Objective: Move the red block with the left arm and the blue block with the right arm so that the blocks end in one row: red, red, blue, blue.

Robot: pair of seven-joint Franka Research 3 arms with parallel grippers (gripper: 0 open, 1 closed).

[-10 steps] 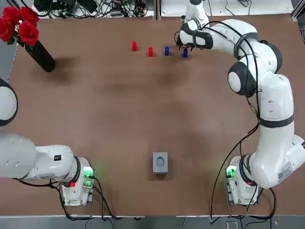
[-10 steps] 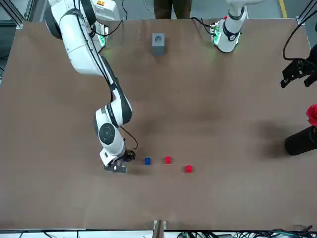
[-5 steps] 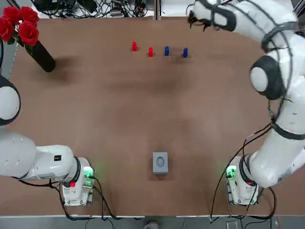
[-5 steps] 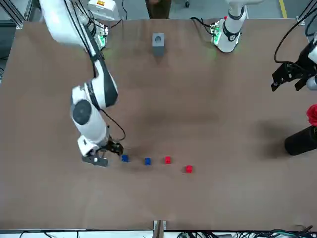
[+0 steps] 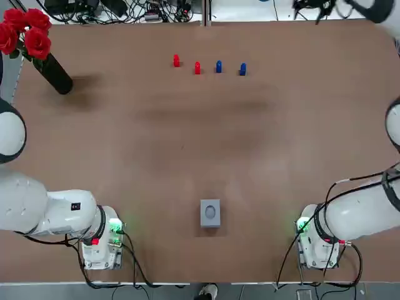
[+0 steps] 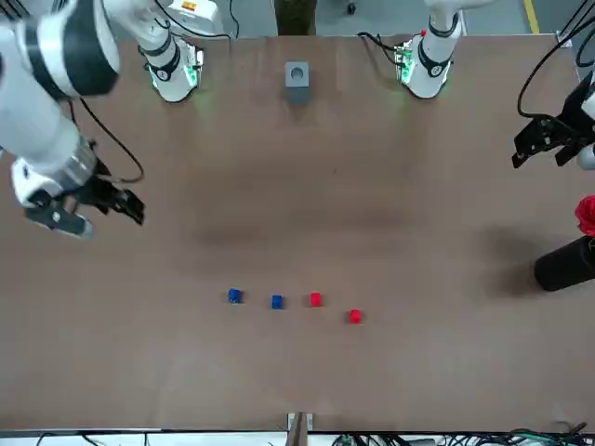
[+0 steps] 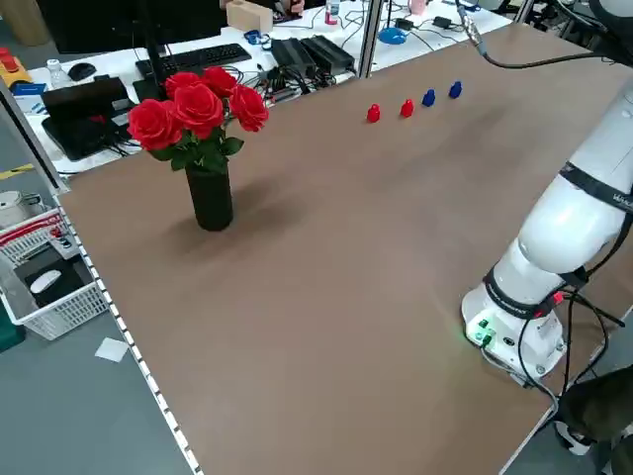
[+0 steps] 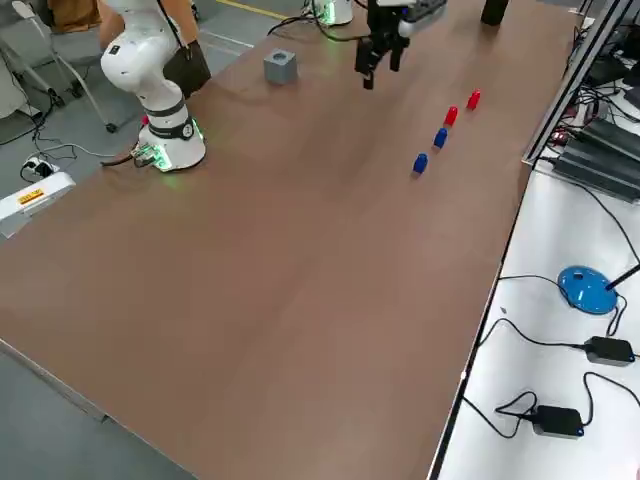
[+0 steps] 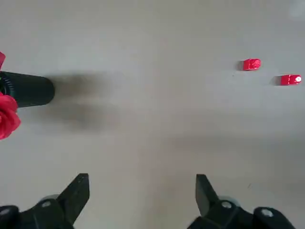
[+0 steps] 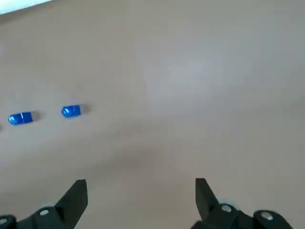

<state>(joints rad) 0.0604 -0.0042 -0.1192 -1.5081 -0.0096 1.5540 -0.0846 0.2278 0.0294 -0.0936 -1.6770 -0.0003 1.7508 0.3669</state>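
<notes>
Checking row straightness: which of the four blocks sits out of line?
The end red block, at the robot's left. It sits slightly farther from the robot than the inner red block, inner blue block and end blue block, which lie roughly level.

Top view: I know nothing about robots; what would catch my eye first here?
Four tiny blocks in a row near the far edge of the table: two red blocks on the robot's left, two blue blocks on its right. A black vase of red roses stands at the far left corner. Both arms hang clear of the row, left end effector and right end effector open.
</notes>
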